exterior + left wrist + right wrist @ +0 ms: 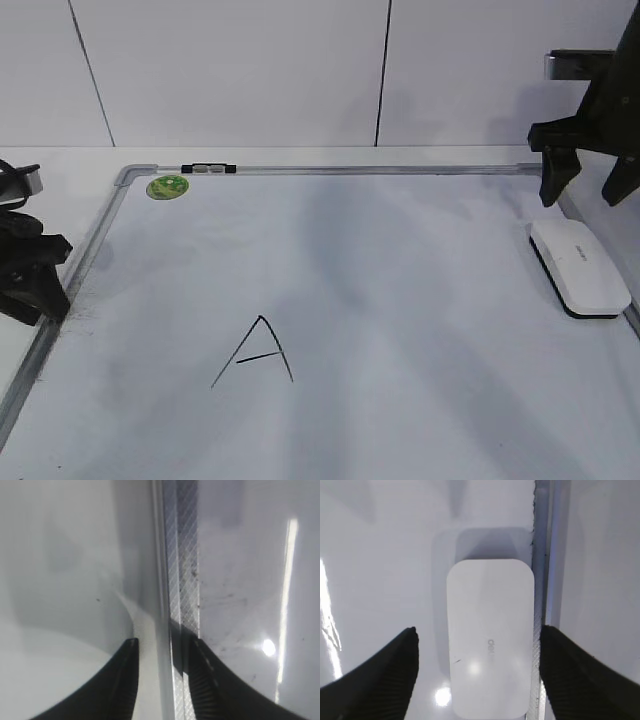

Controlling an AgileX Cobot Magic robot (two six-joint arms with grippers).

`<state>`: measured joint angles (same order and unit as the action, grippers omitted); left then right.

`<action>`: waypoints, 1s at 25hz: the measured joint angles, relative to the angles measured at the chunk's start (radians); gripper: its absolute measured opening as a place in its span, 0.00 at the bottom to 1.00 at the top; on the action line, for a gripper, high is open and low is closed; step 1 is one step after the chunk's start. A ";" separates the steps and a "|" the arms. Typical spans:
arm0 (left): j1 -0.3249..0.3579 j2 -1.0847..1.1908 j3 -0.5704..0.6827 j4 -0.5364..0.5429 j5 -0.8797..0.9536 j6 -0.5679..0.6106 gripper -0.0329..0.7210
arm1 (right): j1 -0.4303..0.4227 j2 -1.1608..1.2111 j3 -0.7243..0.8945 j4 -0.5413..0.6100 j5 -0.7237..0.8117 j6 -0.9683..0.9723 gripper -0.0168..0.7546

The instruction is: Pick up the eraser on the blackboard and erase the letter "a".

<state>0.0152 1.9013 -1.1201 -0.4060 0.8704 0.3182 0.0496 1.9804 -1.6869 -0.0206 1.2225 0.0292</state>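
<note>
The white eraser (578,266) lies on the blackboard (400,260), a white dry-erase board, against its right frame edge. My right gripper (582,196) hangs open above the eraser's far end. In the right wrist view the eraser (490,605) lies between and below the spread jaws of the right gripper (477,637), untouched. A large angular capital "A" (255,352) is drawn at the front left of the board. No small cursive "a" shows in any view. My left gripper (30,285) rests at the board's left edge, and in the left wrist view the left gripper (162,650) is open astride the frame (182,555).
A round green sticker (168,186) sits near the board's far left corner, and a small black clip (208,168) is on the far frame. The grey frame (540,580) runs right beside the eraser. A white panelled wall stands behind the board.
</note>
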 joint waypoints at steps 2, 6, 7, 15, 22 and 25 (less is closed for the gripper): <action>0.000 0.007 -0.022 0.002 0.009 0.000 0.46 | 0.000 0.000 0.000 0.001 0.000 -0.002 0.79; 0.000 0.009 -0.114 0.008 0.090 0.000 0.53 | 0.000 -0.004 0.000 0.007 0.000 -0.007 0.79; 0.000 0.009 -0.142 0.010 0.122 0.000 0.53 | 0.000 -0.006 0.000 0.007 0.000 -0.007 0.79; 0.000 -0.066 -0.272 0.059 0.323 -0.061 0.54 | 0.000 -0.118 0.000 0.009 0.002 -0.014 0.79; 0.000 -0.263 -0.277 0.173 0.344 -0.146 0.54 | 0.000 -0.283 0.074 0.009 0.004 -0.016 0.79; 0.000 -0.365 -0.277 0.163 0.351 -0.158 0.54 | 0.000 -0.355 0.163 0.009 0.005 -0.017 0.79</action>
<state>0.0152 1.5362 -1.3972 -0.2433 1.2217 0.1601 0.0496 1.6253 -1.5239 -0.0117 1.2275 0.0123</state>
